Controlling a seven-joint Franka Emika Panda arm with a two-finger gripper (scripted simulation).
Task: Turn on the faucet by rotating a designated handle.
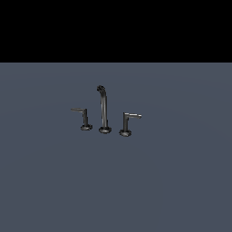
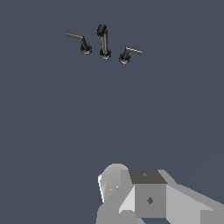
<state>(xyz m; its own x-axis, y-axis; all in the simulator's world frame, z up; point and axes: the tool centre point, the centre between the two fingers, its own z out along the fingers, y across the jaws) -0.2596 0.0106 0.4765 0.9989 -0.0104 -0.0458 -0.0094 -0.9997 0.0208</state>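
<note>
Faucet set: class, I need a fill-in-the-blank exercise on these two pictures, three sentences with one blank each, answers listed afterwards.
1. The faucet is made of ____ separate pieces.
2. In the exterior view, the handle with the silvery lever stands on the spout's ____ side.
3. The tallest piece is the curved ____.

Missing words: three; right; spout

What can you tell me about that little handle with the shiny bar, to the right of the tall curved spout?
The handle is a short L-shaped piece that looks like dark metal: a thick upright post on a round base, topped by a lighter, silvery bar with a bright tip. The bar lies level and points away from the spout, toward the exterior view's right. It stands upright on the flat grey surface, apart from the spout beside it. Nothing else touches it; no gripper fingers show near it.
</note>
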